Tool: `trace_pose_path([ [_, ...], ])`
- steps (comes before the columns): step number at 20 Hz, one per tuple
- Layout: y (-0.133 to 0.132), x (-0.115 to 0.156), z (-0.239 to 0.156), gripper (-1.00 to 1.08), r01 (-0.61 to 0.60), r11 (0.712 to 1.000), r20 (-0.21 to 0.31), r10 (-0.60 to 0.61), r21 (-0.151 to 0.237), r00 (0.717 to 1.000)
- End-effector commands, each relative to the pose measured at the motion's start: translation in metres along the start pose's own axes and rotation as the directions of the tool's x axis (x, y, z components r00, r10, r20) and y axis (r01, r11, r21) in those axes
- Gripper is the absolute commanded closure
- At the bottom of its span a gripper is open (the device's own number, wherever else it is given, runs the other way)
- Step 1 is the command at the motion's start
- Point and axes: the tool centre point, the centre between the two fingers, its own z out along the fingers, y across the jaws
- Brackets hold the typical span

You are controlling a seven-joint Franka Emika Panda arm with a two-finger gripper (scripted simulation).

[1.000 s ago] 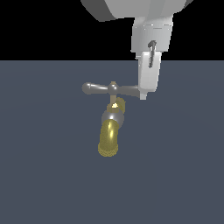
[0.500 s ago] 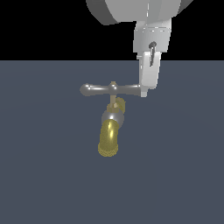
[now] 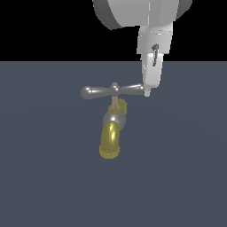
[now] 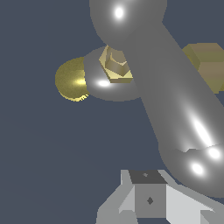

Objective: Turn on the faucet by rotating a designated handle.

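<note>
The faucet (image 3: 110, 139) has a translucent golden-yellow curved spout, a silver collar and a thin stem. The handle (image 3: 99, 91) is a grey crossbar with bulbous ends on top of the stem, lying almost level across the exterior view. My gripper (image 3: 146, 93) hangs from above with its white fingertips touching the handle's end on the exterior view's right. The fingers look closed together and hold nothing. In the wrist view the handle (image 4: 175, 100) fills much of the picture, the yellow spout (image 4: 70, 81) shows behind it, and the gripper (image 4: 148, 199) meets the bar's bulbous end.
The faucet stands on a flat dark blue-grey floor (image 3: 44, 177). The large white and grey arm body (image 3: 142, 13) hangs above the handle's end on the exterior view's right.
The handle has turned a little: its end on the exterior view's left dropped slightly and the end by my fingertips rose slightly. My gripper stayed against that end.
</note>
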Motion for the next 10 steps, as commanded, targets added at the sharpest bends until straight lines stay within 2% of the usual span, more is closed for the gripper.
trace_pose_path([
  [1,0.011,0.000,-0.002,1.08,0.002,1.000,0.002,-0.002,-0.010,1.000],
  [4,0.008,-0.004,0.000,1.08,-0.005,1.000,0.001,0.005,-0.002,1.000],
  [10,0.026,0.009,0.000,1.08,-0.003,1.000,0.001,0.003,-0.003,1.000],
])
